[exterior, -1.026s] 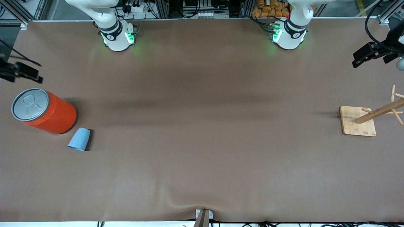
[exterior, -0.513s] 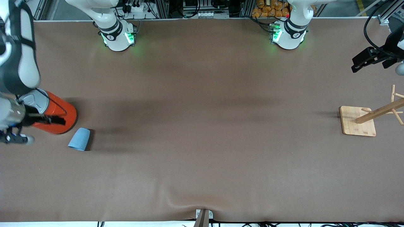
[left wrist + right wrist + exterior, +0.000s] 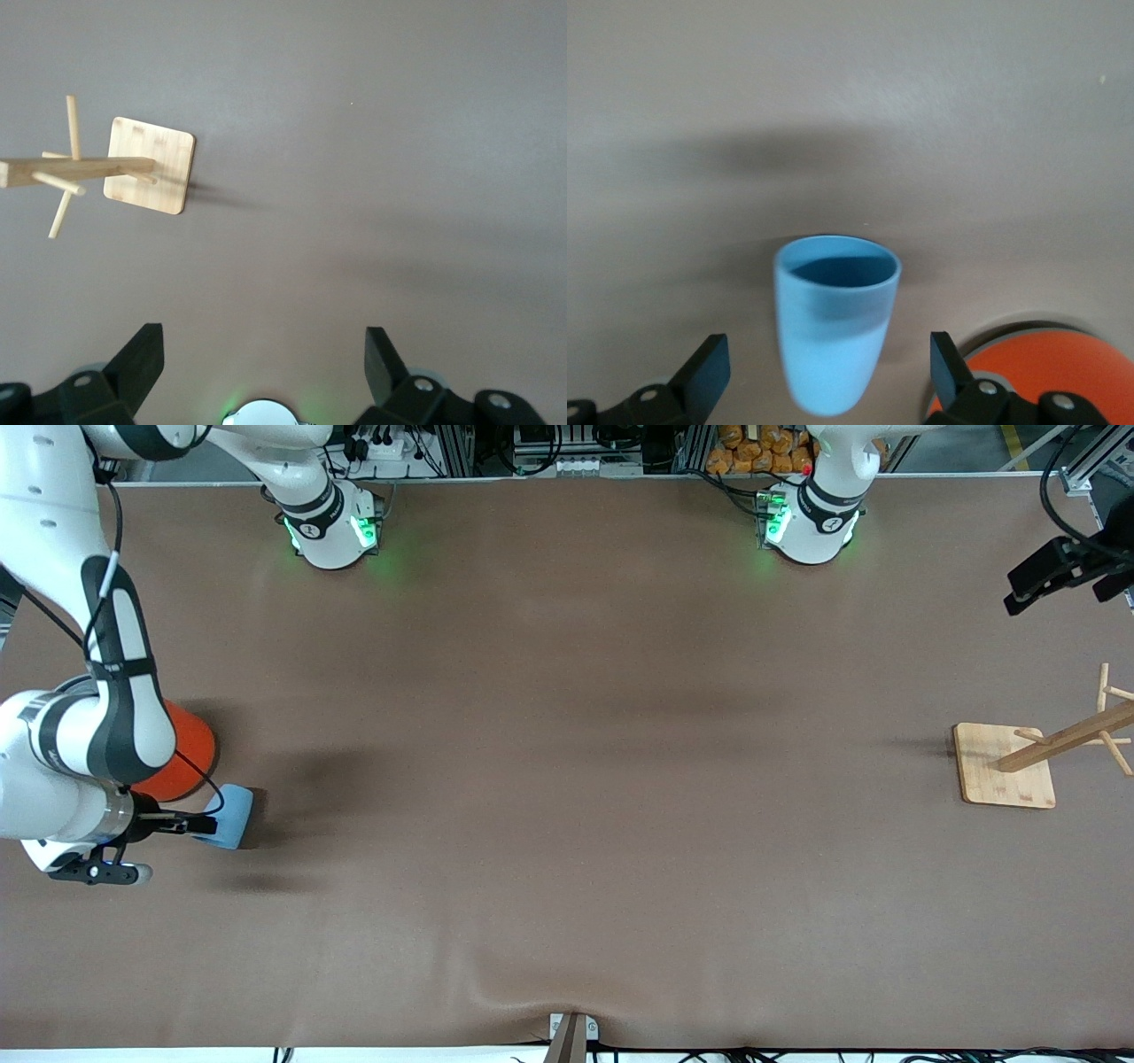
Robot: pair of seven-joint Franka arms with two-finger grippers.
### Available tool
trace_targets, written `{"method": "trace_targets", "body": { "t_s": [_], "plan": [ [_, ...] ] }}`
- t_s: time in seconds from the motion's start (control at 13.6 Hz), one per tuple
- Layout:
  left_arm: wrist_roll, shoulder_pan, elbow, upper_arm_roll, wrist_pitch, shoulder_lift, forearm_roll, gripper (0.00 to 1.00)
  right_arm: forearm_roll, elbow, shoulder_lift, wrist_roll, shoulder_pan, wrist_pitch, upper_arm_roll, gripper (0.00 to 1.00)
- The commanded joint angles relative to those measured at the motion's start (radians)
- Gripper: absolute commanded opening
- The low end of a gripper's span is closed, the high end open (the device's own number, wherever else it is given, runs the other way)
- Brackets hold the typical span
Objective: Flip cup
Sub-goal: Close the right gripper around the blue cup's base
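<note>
Blue cup (image 3: 232,816) half-hidden by open right gripper (image 3: 182,825); left gripper (image 3: 263,359) open, waiting.

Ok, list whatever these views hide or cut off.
Orange can: front view, mostly covered by the right arm; cut by the right wrist view's edge.
Cup: front view, one end hidden by the right gripper.
Wooden rack: pegs cut off by the front view's edge.
Left gripper: front view, its wrist runs off the edge.

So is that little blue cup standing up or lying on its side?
Lying on its side. The cup rests lengthwise on the table, its dark open mouth showing sideways in the right wrist view, beside the orange can. It looks empty.
</note>
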Motion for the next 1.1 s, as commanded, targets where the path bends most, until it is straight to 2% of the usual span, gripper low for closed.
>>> {"method": "trace_targets", "body": {
  "t_s": [0.0, 0.44, 0.59, 0.81, 1.03],
  "plan": [
    [0.007, 0.01, 0.003, 0.002, -0.021, -0.028, 0.017, 1.0, 0.0, 0.019, 0.033, -0.011, -0.023, -0.005, 0.016, 1.0],
    [0.022, 0.01, 0.004, 0.048, -0.013, -0.03, 0.01, 1.0, 0.003, 0.017, 0.066, -0.008, -0.011, 0.018, 0.017, 1.0],
    [0.022, 0.01, 0.004, 0.049, -0.013, -0.031, 0.014, 1.0, 0.003, -0.028, 0.066, -0.002, -0.005, 0.079, 0.017, 1.0],
    [0.022, 0.01, 0.004, 0.051, -0.013, -0.03, 0.017, 1.0, 0.002, -0.16, 0.046, -0.002, -0.005, 0.238, 0.017, 1.0],
    [0.029, 0.01, 0.003, 0.049, -0.021, -0.045, 0.017, 1.0, 0.002, -0.176, 0.04, -0.002, -0.003, 0.259, 0.017, 1.0]
  ]
}}
